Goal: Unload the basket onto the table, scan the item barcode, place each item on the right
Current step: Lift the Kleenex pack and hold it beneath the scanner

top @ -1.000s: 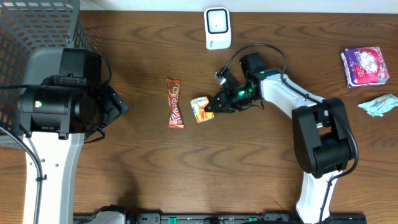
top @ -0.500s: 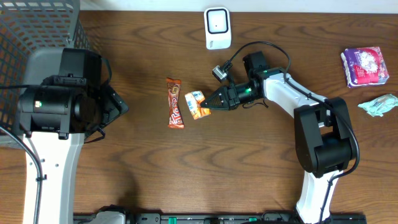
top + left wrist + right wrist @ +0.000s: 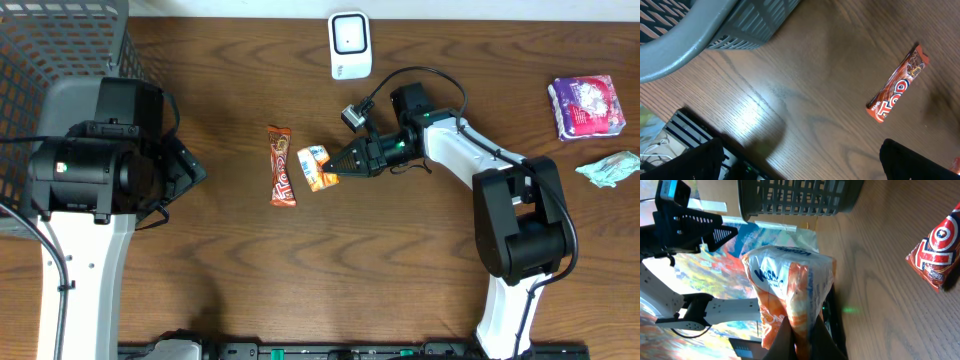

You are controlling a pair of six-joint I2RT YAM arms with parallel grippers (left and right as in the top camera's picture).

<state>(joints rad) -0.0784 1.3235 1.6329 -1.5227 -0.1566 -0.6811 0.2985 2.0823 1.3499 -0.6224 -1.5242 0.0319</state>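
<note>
Two grippers show on my feeds: the right gripper (image 3: pixel 340 167) is pinched tight on one end of a small orange-and-white crinkled snack packet (image 3: pixel 316 168). It holds the packet near the middle of the brown wooden table (image 3: pixel 400 280), just right of a long red-brown candy bar wrapper (image 3: pixel 282 165) and nearer than the white boxy barcode scanner (image 3: pixel 350 45) at the far edge. The left gripper (image 3: pixel 188 170) has its jaws spread wide around nothing, beside the grey mesh plastic basket (image 3: pixel 60 50) at far left, while a purple packet (image 3: pixel 587 106) and a crumpled pale-teal wrapper (image 3: pixel 608 168) lie at the right.
</note>
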